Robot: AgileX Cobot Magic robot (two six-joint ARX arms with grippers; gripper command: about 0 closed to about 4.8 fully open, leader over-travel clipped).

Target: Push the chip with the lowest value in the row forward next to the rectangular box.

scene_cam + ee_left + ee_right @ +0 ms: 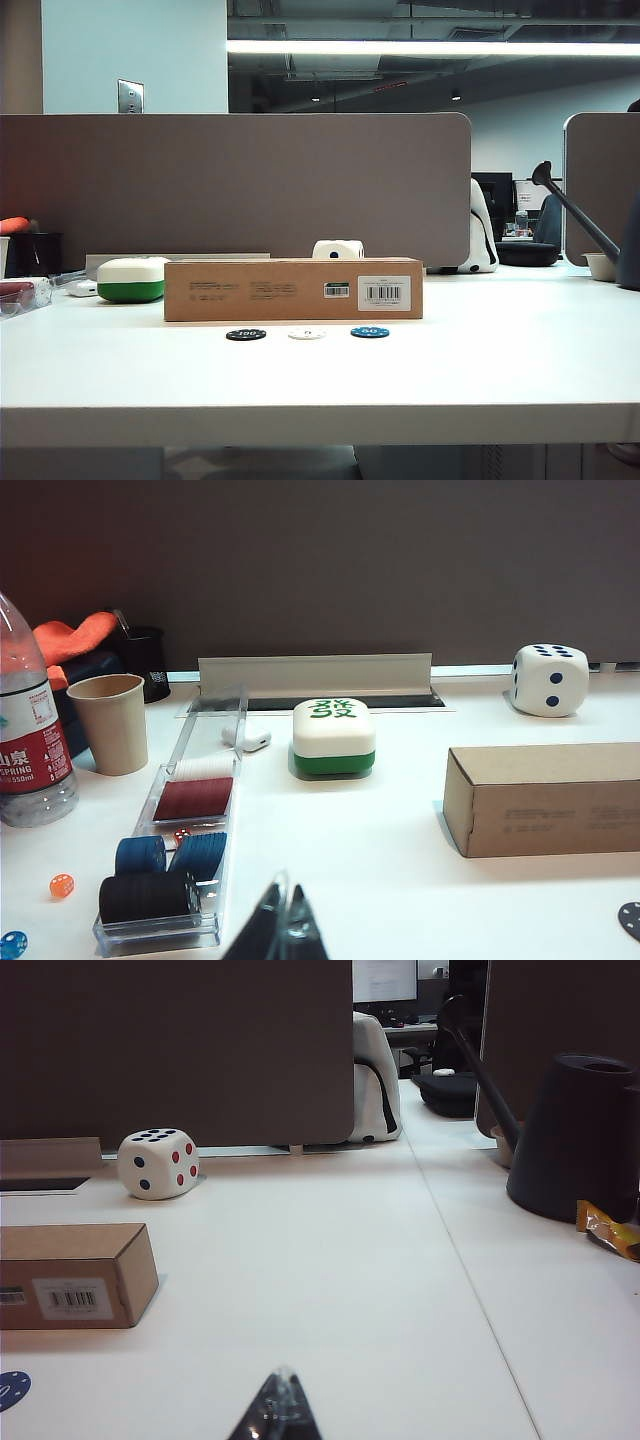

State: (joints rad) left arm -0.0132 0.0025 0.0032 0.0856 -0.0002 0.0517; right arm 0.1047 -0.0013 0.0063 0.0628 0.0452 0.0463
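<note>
In the exterior view I see a wide white table (320, 385) in an office, with a grey partition (235, 185) behind it and a long ceiling light above. The rectangular box (293, 289) lies on its long side in the middle of the table. Just in front of it is the row of three: a black chip (246, 335), the chip (307, 334) that is white, and a blue chip (370, 332). The white one is in the middle, close to the box but not touching it. A white-and-green case (131, 279) stands to the left of the box, and a die (338, 249) shows behind it. My arms are not seen in this view.

In the left wrist view my left gripper (283, 930) is well above the table, and its fingertips meet in a point, so it is closed and holds nothing. A clear tray (212, 770) lies beside it with stacks of black, blue, dark red and white chips inside. Near the tray are a paper cup (107, 722) and a water bottle (30, 730).

In the right wrist view my right gripper (277, 1415) is also closed and holds nothing, well above the bare table. The box end with the barcode is ahead, and a dark watering can (580, 1135) stands well apart at the side
</note>
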